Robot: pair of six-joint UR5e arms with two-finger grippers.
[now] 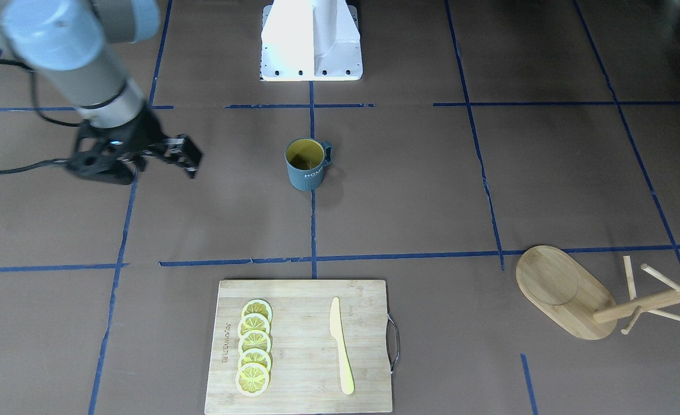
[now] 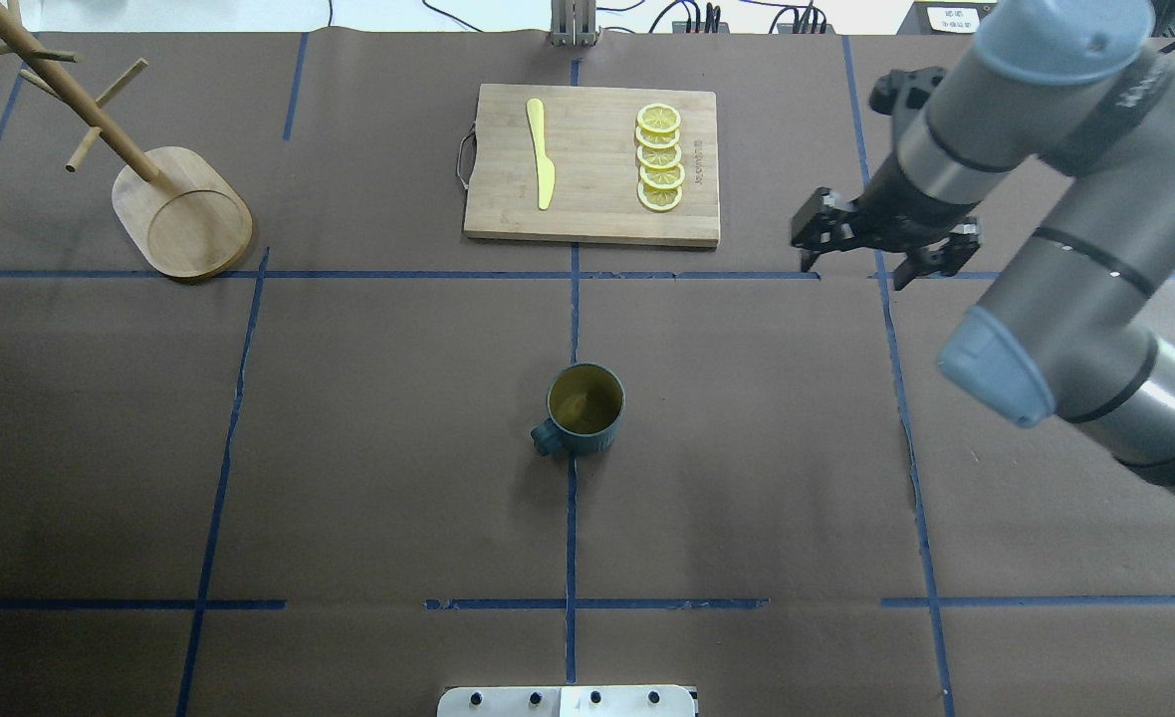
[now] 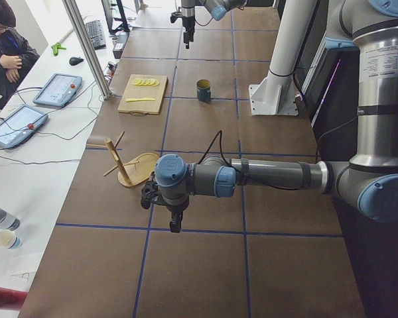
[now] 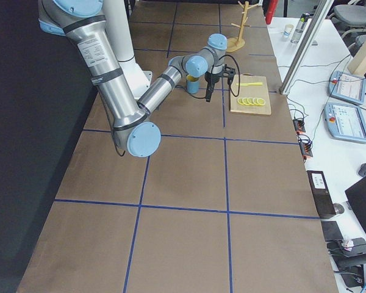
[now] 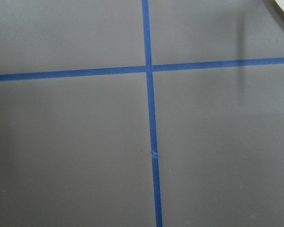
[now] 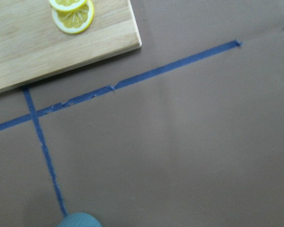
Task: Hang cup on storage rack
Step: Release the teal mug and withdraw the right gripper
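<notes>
Right claw (image 2: pixel 854 274), released and empty, hangs well apart from the cup (image 2: pixel 586 408); grasping its handle (image 2: pixel 542 439) side could block hanging on the rack (image 2: pixel 184 209). Left claw (image 3: pixel 176 225): cannot tell.

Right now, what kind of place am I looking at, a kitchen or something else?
Most likely a robotics lab workcell, not a kitchen: the table is covered in brown paper gridded with blue tape, two teach pendants lie on the side bench, and an operator is beside it.
</notes>
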